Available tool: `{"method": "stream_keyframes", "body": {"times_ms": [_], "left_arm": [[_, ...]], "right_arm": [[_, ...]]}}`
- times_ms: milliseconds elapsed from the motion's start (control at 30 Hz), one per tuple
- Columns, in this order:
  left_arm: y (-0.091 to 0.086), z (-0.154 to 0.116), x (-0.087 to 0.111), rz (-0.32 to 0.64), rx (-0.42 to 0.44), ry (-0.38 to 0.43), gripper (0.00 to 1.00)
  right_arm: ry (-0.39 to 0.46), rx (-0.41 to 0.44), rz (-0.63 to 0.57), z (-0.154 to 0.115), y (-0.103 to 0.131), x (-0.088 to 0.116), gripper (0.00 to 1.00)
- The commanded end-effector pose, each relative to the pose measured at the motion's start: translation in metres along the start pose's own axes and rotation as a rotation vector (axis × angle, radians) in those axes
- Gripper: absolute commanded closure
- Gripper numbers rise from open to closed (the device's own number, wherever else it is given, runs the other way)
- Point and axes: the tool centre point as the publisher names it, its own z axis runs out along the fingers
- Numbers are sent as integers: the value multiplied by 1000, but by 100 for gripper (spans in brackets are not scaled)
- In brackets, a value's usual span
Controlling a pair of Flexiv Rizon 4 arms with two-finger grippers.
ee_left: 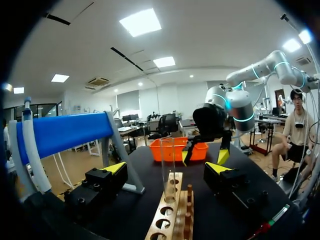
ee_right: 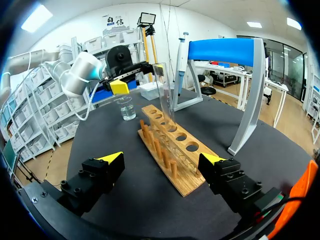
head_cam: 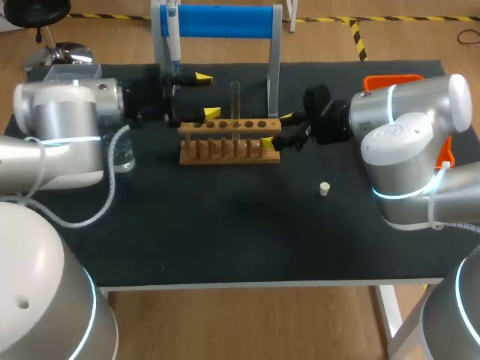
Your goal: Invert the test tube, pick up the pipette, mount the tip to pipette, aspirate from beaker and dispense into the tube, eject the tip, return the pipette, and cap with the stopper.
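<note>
Two hands, both released and empty: my left hand (head_cam: 208, 95) sits near the left end of the wooden rack (head_cam: 225, 152), my right hand (head_cam: 277, 130) at its right end. The test tube (head_cam: 235, 105) stands upright in a middle hole, touched by neither. To turn it, I'd grip the glass high, lift straight clear of the hole, then rotate; a skewed pull could drag the rack.
</note>
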Motion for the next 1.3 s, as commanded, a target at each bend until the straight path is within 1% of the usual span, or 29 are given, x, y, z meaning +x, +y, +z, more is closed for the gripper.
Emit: {"method": "stream_keyframes", "body": {"times_ms": [33,67,633,733,900,1000,1133,1167,1300], "left_arm": [[-9,-37,3,-2,-42,-29,0],[-11,-42,3,2,-26,-32,0],[-11,-42,3,2,-26,-32,0],[-11,-42,3,2,-26,-32,0],[-11,-42,3,2,-26,-32,0],[-11,-42,3,2,-26,-32,0],[-11,-42,3,2,-26,-32,0],[-11,-42,3,2,-26,-32,0],[-11,-42,3,2,-26,-32,0]], "right_arm": [[0,0,0,0,0,0,0],[0,0,0,0,0,0,0],[0,0,0,0,0,0,0],[-8,-35,-38,-21,6,12,0],[-16,-92,-93,-57,6,39,0],[6,-138,-128,-74,4,55,0],[60,-206,-165,-91,-1,70,0],[87,-225,-164,-94,-2,73,0],[140,-283,-181,-101,-8,77,0]]}}
